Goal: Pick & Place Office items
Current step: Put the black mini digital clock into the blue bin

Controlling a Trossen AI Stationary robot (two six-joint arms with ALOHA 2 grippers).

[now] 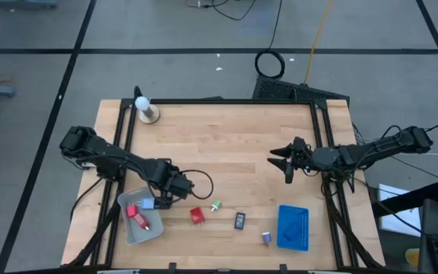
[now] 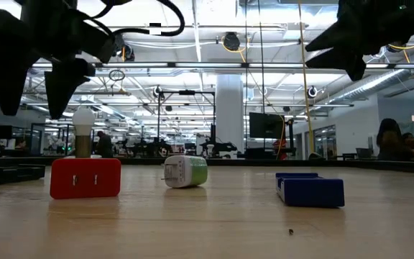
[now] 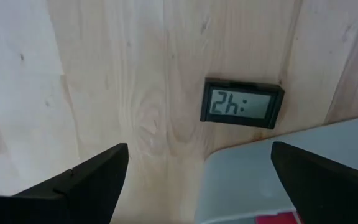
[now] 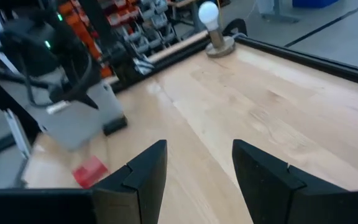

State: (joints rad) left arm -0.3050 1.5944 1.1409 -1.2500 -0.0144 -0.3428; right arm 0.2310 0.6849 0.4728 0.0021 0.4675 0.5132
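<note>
My left gripper (image 1: 163, 196) (image 3: 197, 186) hangs open, pointing down over the grey tray's (image 1: 131, 228) right corner (image 3: 272, 168). Just beyond its fingers a small black rectangle with a display (image 3: 242, 103) lies flat on the wood beside the tray. The tray holds a red piece (image 1: 133, 211), a light-blue piece (image 1: 147, 204) and another red piece (image 1: 143, 222). On the table lie a red block (image 1: 197, 215) (image 2: 85, 178), a green-white bit (image 1: 217, 205) (image 2: 185, 171), a second black rectangle (image 1: 239, 221) and a purple bit (image 1: 266, 237). My right gripper (image 1: 281, 164) (image 4: 197, 168) waits open above the table's right middle.
A blue tray (image 1: 293, 227) (image 2: 311, 189) sits near the front right. A white light bulb on a stand stands at the far left corner. Bare wood spreads over the table's middle and far half (image 1: 226, 137). A black rail (image 1: 226, 100) frames the table.
</note>
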